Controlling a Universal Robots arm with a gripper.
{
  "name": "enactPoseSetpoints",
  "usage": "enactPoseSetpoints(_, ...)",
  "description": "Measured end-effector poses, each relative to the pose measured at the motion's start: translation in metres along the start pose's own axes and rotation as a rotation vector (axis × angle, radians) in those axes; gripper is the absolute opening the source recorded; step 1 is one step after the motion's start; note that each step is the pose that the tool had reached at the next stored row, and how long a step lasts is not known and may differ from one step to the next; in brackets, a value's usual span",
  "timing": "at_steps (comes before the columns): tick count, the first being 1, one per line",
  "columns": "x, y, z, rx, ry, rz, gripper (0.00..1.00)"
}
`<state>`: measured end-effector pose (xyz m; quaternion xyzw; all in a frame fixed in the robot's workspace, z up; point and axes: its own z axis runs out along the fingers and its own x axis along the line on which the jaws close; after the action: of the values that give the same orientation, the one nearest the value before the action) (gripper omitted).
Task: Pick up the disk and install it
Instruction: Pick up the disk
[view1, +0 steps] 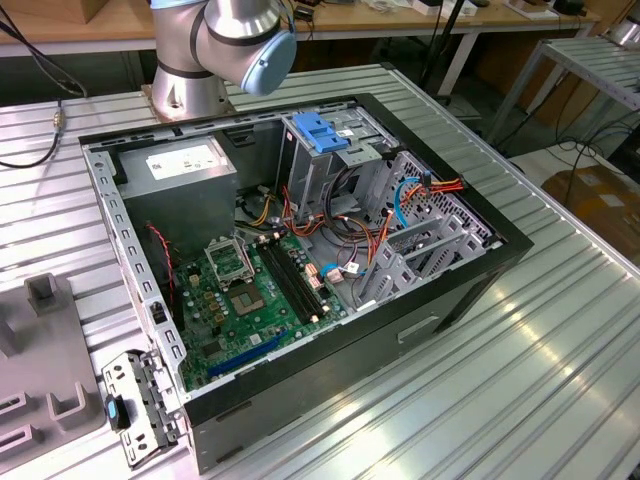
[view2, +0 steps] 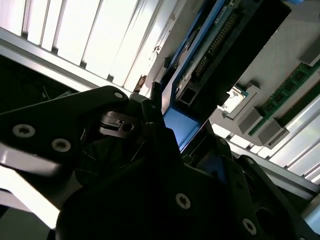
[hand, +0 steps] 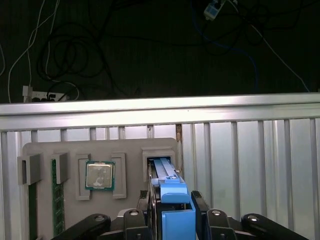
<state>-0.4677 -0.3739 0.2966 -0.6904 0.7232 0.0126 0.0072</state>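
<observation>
In the exterior view a grey tray lies at eight o'clock of the case. In the first wrist view the disk stands on edge in a tray slot, straddled by the gripper; jaw closure cannot be told. Judged rigid, heavy, shock-sensitive; blue rails favoured. Its connector is revealed by the second wrist view.

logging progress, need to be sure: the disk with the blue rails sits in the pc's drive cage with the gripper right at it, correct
Not the drive cage: the first wrist view shows the disk in a slot of the grey tray, with the gripper right at it.
</observation>
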Motion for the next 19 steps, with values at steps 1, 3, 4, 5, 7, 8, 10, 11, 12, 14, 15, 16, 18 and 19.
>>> enactPoseSetpoints(1,0.0000,0.0000,0.0000,0.0001,0.0000,0.000,0.45)
enactPoseSetpoints(3,0.0000,0.0000,0.0000,0.0000,0.0000,0.000,0.45)
enactPoseSetpoints(4,0.0000,0.0000,0.0000,0.0000,0.0000,0.000,0.45)
enactPoseSetpoints(5,0.0000,0.0000,0.0000,0.0000,0.0000,0.000,0.44)
enactPoseSetpoints(7,0.0000,0.0000,0.0001,0.0000,0.0000,0.000,0.38)
enactPoseSetpoints(8,0.0000,0.0000,0.0001,0.0000,0.0000,0.000,0.37)
enactPoseSetpoints(10,0.0000,0.0000,0.0001,0.0000,0.0000,0.000,0.37)
enactPoseSetpoints(11,0.0000,0.0000,0.0001,0.0001,0.0000,0.000,0.37)
enactPoseSetpoints(12,0.0000,0.0000,0.0001,0.0000,0.0000,0.000,0.37)
enactPoseSetpoints(14,0.0000,0.0000,0.0001,0.0000,0.0000,0.000,0.37)
enactPoseSetpoints(15,0.0000,0.0000,0.0001,0.0000,0.0000,0.000,0.37)
enactPoseSetpoints(16,0.0000,0.0000,0.0002,0.0000,0.0000,0.000,0.37)
enactPoseSetpoints(18,0.0000,0.0000,0.0002,-0.0002,0.0000,-0.009,0.37)
enactPoseSetpoints(19,0.0000,0.0000,0.0003,-0.0005,0.0001,-0.023,0.37)
